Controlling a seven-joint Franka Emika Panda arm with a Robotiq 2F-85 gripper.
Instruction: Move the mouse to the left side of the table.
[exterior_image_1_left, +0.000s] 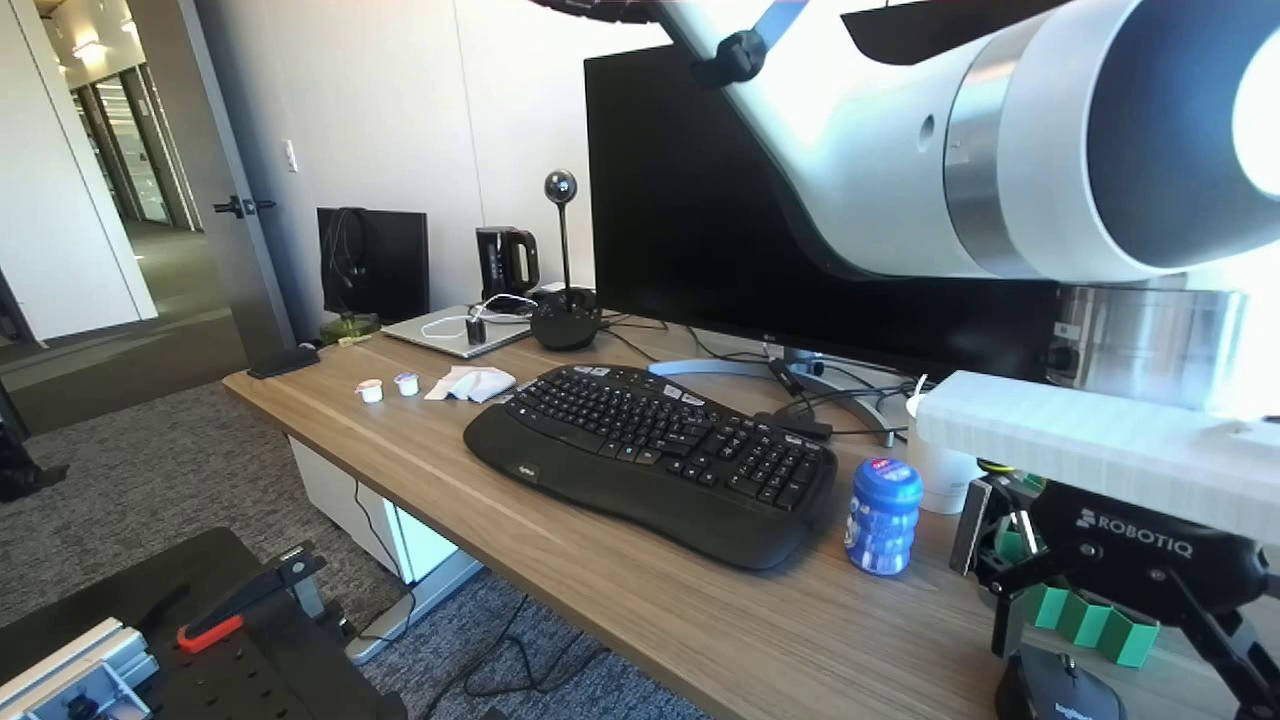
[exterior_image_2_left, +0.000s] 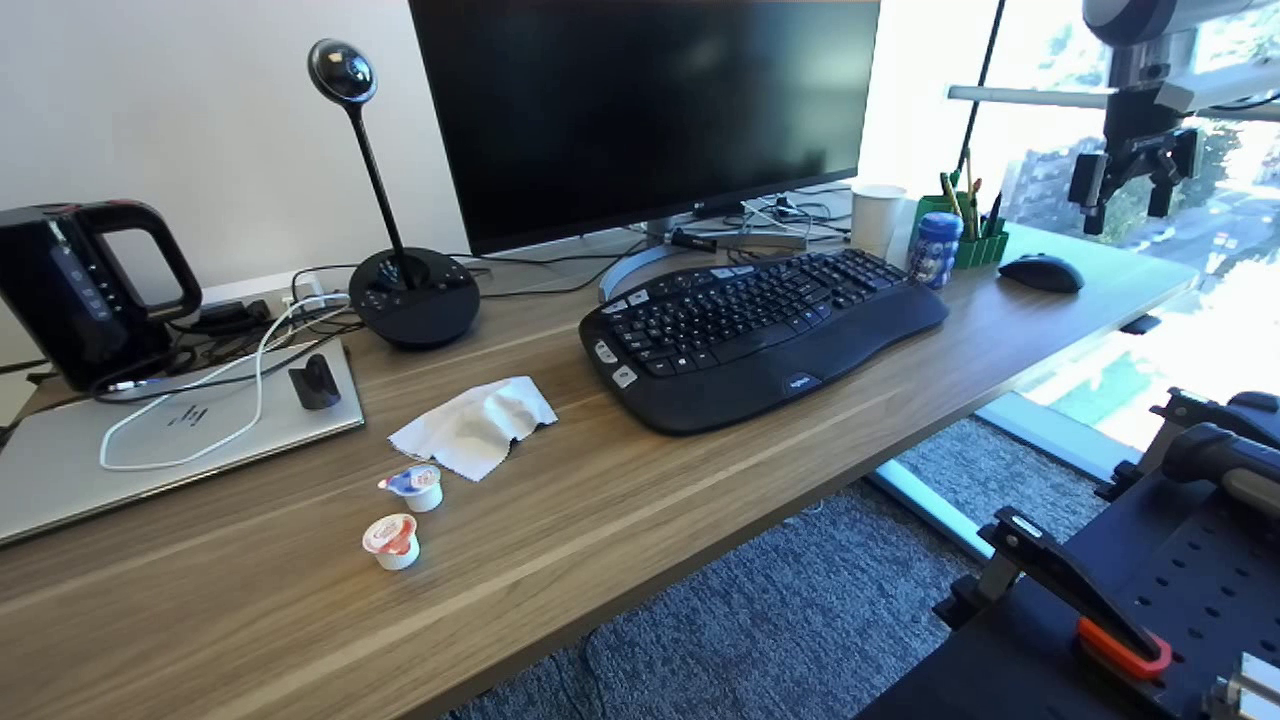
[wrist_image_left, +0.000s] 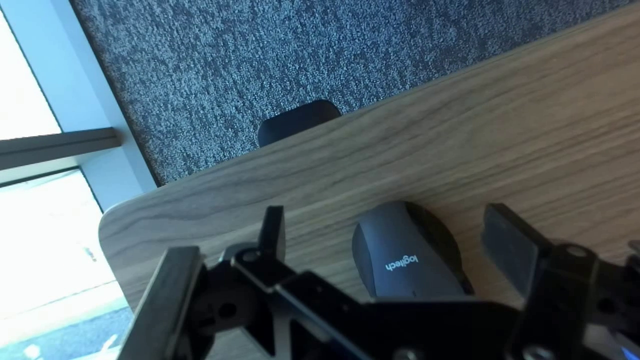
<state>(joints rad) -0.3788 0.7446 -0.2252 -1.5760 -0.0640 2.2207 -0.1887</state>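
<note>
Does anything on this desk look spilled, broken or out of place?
Nothing I can see looks spilled or broken. Just untidy: on the table, a white cloth lies crumpled near the keyboard, and a white cable loops loosely over the closed laptop, as if dropped there. The mouse sits flat, nothing odd about it.

Free strip along front of table (exterior_image_2_left: 620, 520), keyboard (exterior_image_2_left: 760, 340) blocking behind, blue can (exterior_image_2_left: 935, 252) alongside

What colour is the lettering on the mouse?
Whitish lettering on the dark grey mouse; the wrist view shows it best.
</note>
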